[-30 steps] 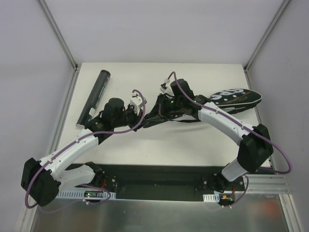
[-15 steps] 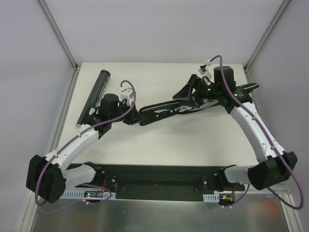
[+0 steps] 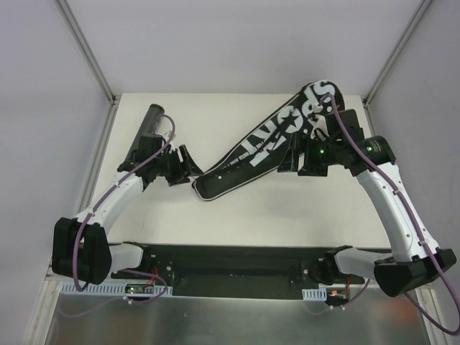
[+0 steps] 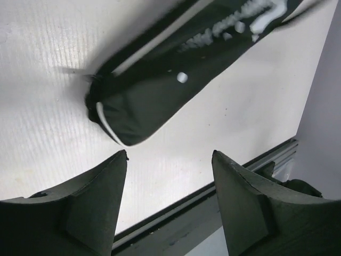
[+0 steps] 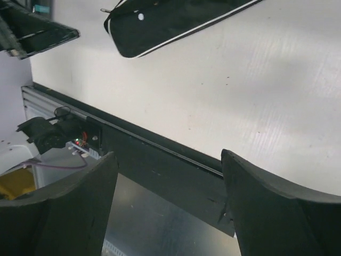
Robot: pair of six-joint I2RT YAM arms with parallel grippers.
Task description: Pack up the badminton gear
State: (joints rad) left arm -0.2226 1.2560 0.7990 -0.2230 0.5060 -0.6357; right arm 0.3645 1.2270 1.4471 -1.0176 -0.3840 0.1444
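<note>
The black bag (image 3: 269,140) lettered SPORT lies slantwise on the table, from its narrow end at centre left to its raised wide end at the back right. My left gripper (image 3: 188,165) stands open just left of the narrow end, apart from it. In the left wrist view the bag's end (image 4: 144,104) lies beyond the left gripper (image 4: 169,156), with nothing between the fingers. My right gripper (image 3: 300,159) hangs open by the bag's right edge. In the right wrist view it (image 5: 168,160) is open and holds nothing, with the bag's end (image 5: 160,24) far off. The black tube (image 3: 146,131) lies at the back left.
The left forearm and its purple cable cross the tube's near part. The black base rail (image 3: 237,262) runs along the table's near edge. Frame posts (image 3: 86,50) stand at the back corners. The left gripper's fingers (image 5: 37,32) show at the right wrist view's top left.
Both grippers have opened and let go of the bag. The bag now lies with its lettering up, its wide end swung toward the back. The left arm drew back left, the right arm swung right.
</note>
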